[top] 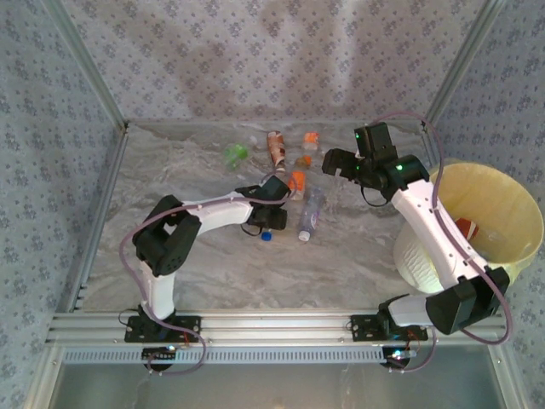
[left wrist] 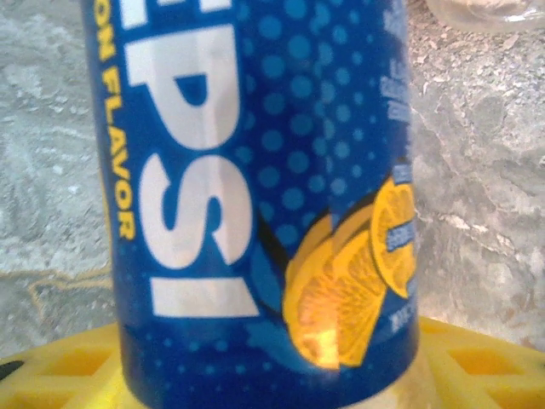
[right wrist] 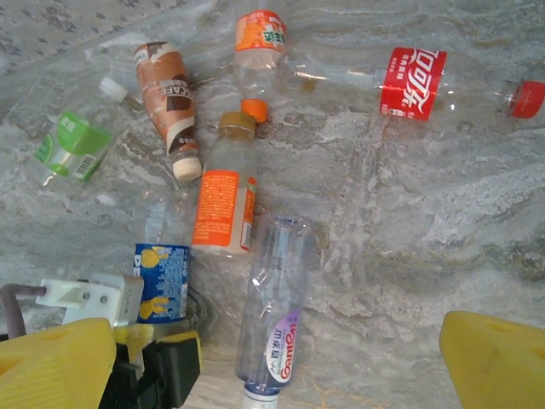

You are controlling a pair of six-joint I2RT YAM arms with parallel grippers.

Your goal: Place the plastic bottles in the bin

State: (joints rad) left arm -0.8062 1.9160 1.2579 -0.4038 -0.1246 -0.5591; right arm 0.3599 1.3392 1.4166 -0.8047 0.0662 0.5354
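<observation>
Grey marbled desk, walled with blue-flowered paper. Pepsi bottle lies flat near mid-desk. Its long axis runs near-to-far, and its blue cap points toward the arm bases. In the left wrist view its blue label with orange-slice print runs top to bottom of the frame, lettering turned sideways.

Left hand sits low over this bottle, a yellow finger on each side of the label, jaws partway in. Cannot tell whether the pads press the plastic.

Right hand is raised over the far right of the desk. Its fingers are spread wide with nothing between them.

Right wrist view looks down on the scatter:
- purple-print clear bottle, near the Pepsi bottle
- orange-label bottle, tan cap pointing far
- brown-label bottle
- green-label bottle, tilted
- small orange-label bottle
- Coca-Cola bottle, lying crosswise, red cap to the right

Top view adds the bin, white with a pale yellow liner, at the desk's right edge and well apart from the Pepsi bottle. A red item lies inside it.
</observation>
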